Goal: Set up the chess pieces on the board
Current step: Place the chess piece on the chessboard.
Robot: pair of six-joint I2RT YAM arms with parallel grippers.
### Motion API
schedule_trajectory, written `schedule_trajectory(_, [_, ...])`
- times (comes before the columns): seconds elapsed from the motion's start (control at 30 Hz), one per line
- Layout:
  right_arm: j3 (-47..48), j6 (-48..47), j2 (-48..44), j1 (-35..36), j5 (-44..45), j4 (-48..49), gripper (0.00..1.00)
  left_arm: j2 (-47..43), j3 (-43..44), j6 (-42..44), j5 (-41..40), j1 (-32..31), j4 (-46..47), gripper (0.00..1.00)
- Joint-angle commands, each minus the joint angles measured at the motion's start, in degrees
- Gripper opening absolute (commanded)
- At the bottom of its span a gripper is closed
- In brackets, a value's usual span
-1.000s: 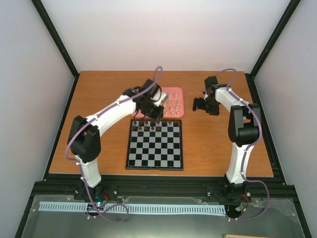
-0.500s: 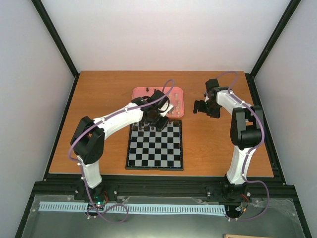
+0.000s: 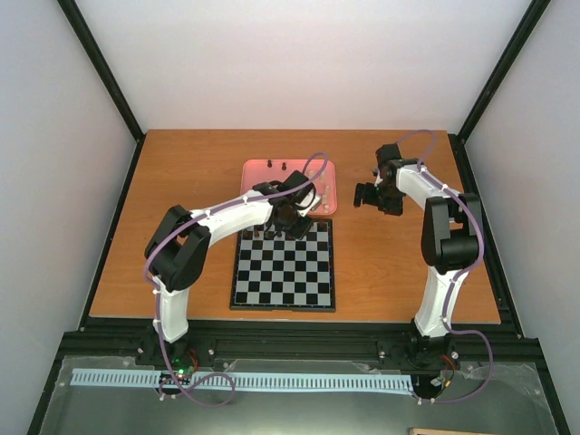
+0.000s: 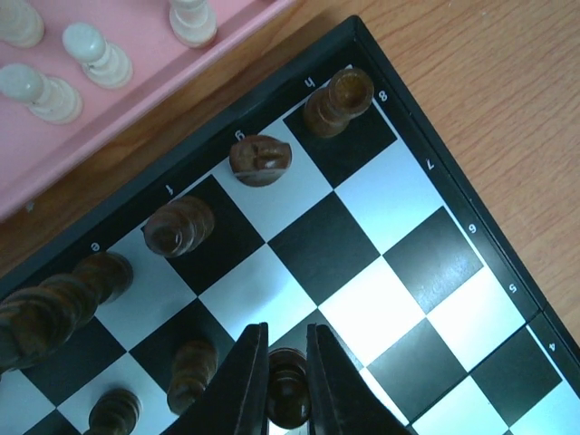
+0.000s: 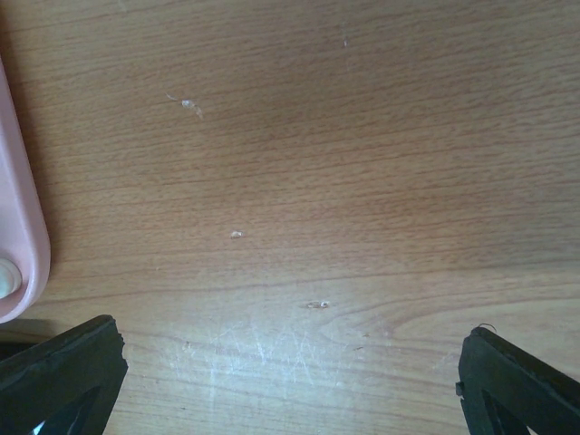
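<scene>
Over the far right part of the board (image 3: 283, 272), the left gripper (image 4: 286, 349) is pinched narrowly on one dark piece (image 4: 288, 399). The piece is held roughly upright, and the wrist camera sees it at a slant, its head and part of its body showing between the two fingers. Other dark pieces (image 4: 178, 227) stand along the far edge row, ending at the corner at one o'clock in the wrist view. A few more stand in the second row at eight o'clock from the fingers. Bare squares of that second row lie from twelve to two o'clock of the fingers, and the placement probably turns on this short offset. Which square is directly beneath the piece cannot be told. Beyond the board's far edge, at eleven o'clock, sits the pink tray (image 3: 258, 177) with pale pieces (image 4: 98, 56) standing in it. Well to the right, the right gripper (image 3: 367, 195) hovers over bare table (image 5: 290, 163) with its jaws spread wide and empty. The left arm is far nearer the work.
</scene>
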Motion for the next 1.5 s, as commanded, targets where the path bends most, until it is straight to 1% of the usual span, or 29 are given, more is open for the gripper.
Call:
schedule_trajectory(0.0, [-0.57, 0.26, -1.38, 0.2, 0.48, 0.49, 1.0, 1.18, 0.48, -0.05, -0.11, -0.5, 2.83, 0.04])
schedule_trajectory(0.17, [-0.19, -0.07, -1.02, 0.19, 0.37, 0.41, 1.0, 1.74, -0.84, -0.35, -0.15, -0.5, 4.17, 0.04])
schedule_trajectory(0.53, [0.2, -0.15, -0.57, 0.19, 0.33, 0.24, 1.0, 3.27, -0.84, -0.64, -0.93, -0.5, 4.58, 0.04])
schedule_trajectory(0.77, [0.32, -0.28, -0.57, 0.19, 0.35, 0.14, 1.0, 3.69, -1.01, -0.77, -1.17, -0.5, 4.85, 0.1])
schedule_trajectory(1.27, [0.38, -0.24, -0.38, 0.19, 0.36, 0.1, 1.0, 3.66, -1.06, -0.94, -2.92, -0.46, 5.31, 0.11])
schedule_trajectory(1.47, [0.65, -0.27, -0.13, 0.19, 0.11, 0.06, 1.0, 3.86, -0.65, -0.87, -3.3, -0.5, 5.3, 0.14])
